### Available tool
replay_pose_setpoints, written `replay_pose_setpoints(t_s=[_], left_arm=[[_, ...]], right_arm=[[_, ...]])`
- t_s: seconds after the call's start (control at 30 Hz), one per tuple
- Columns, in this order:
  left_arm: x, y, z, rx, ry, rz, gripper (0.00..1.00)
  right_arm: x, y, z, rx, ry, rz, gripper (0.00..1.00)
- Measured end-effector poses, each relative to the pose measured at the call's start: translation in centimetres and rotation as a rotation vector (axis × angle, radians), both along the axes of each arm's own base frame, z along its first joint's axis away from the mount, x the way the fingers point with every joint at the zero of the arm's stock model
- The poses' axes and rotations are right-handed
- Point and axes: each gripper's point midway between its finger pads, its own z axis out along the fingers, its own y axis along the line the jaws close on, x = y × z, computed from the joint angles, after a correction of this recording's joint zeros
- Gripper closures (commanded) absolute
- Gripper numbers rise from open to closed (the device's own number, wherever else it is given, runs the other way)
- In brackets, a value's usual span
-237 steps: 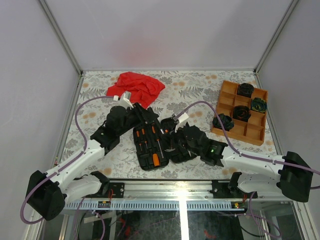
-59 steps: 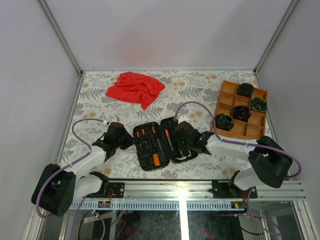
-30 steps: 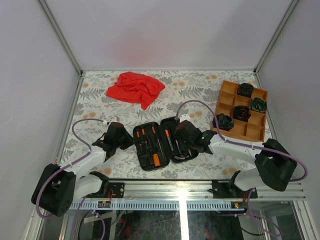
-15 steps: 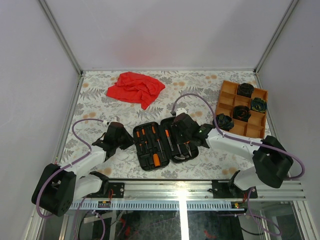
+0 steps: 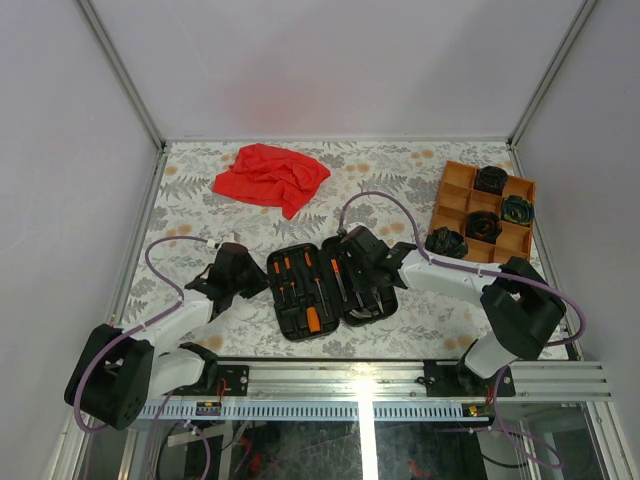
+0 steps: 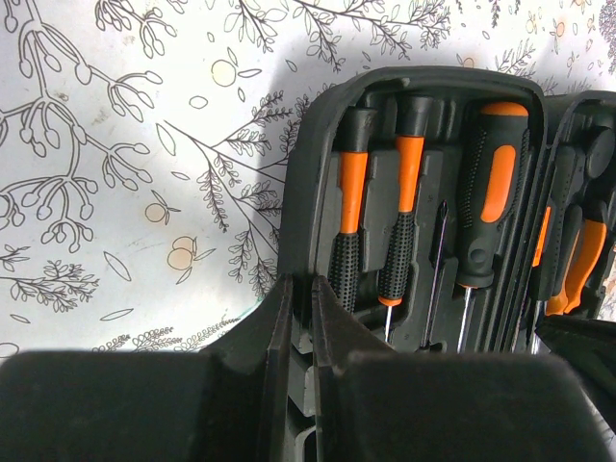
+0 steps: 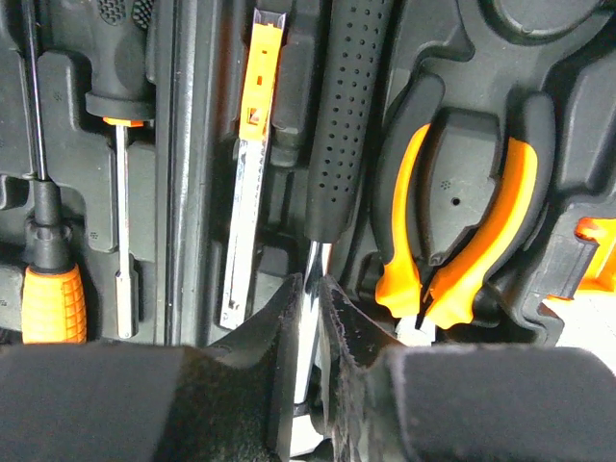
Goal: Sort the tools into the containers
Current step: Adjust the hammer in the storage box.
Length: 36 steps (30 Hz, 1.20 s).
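Note:
The black tool case lies open near the table's front. Orange-and-black screwdrivers sit in the moulded slots of its left half. My left gripper is shut on the rim of that half, at its left edge. The right half holds the hammer, with its black handle and steel shaft, beside the orange-handled pliers. My right gripper is down in that half, with its fingers pressed on both sides of the hammer's shiny shaft. The orange tray holds several dark coiled bundles.
A red cloth lies crumpled at the back left. A slim steel tool with an orange slider sits left of the hammer. The tray stands by the right wall. Purple cables arch over both arms.
My right gripper has come down into the case's right half, and its jaws have narrowed onto the hammer's shaft. The left arm has come down onto the case rim.

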Motion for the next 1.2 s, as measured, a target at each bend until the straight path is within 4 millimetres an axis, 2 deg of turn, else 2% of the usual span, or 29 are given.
replay_pose_setpoints(t_s=[0.43,0.87,1.2], left_arm=[[0.1,-0.1,0.0,-0.002,0.001,-0.002,1.0],[0.2,-0.2,0.0,-0.01,0.003,-0.005,1.0],[0.2,-0.3,-0.1,-0.012,0.004,-0.008,1.0]], right_arm=[[0.0,-0.3,0.0,-0.017,0.006,0.004,0.9],[1.4,0.3,-0.3,-0.037,-0.004,0.007,1.0],[1.3,0.3,-1.3,-0.075,0.032,0.019,1.0]])
